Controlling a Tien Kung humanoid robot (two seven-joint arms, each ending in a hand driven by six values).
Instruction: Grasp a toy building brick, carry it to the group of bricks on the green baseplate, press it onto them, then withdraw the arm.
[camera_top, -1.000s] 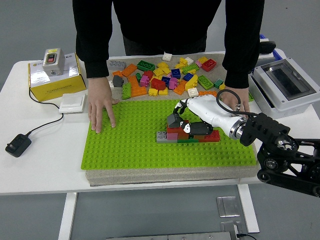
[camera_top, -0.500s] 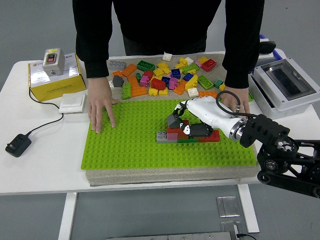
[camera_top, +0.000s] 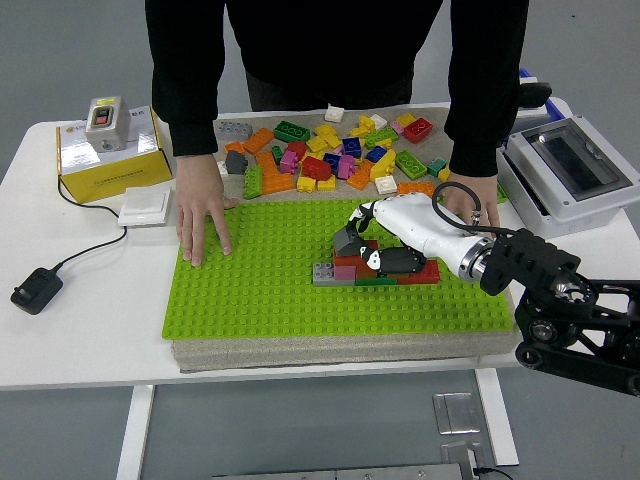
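Observation:
The green baseplate (camera_top: 260, 290) lies on a grey mat in the middle of the table. A low group of bricks (camera_top: 340, 270) stands on it right of centre: grey, pink, red and green pieces. My right hand (camera_top: 360, 243), white with black fingers, reaches in from the right and sits on top of this group. Its fingers are curled on a dark grey brick (camera_top: 347, 240) that touches the top of the group. The hand hides the group's middle. My left arm is out of view.
Loose bricks (camera_top: 330, 150) are heaped behind the baseplate. A person stands at the far side, one hand (camera_top: 200, 215) flat on the baseplate's left part, the other (camera_top: 468, 198) behind my forearm. A yellow box (camera_top: 105, 160), white switch (camera_top: 143, 207), black adapter (camera_top: 36, 290) at left; grey case (camera_top: 570, 170) at right.
Almost nothing differs. My right hand stays on the brick group with the dark grey brick; the forearm has sunk very slightly. The person's hands have not moved.

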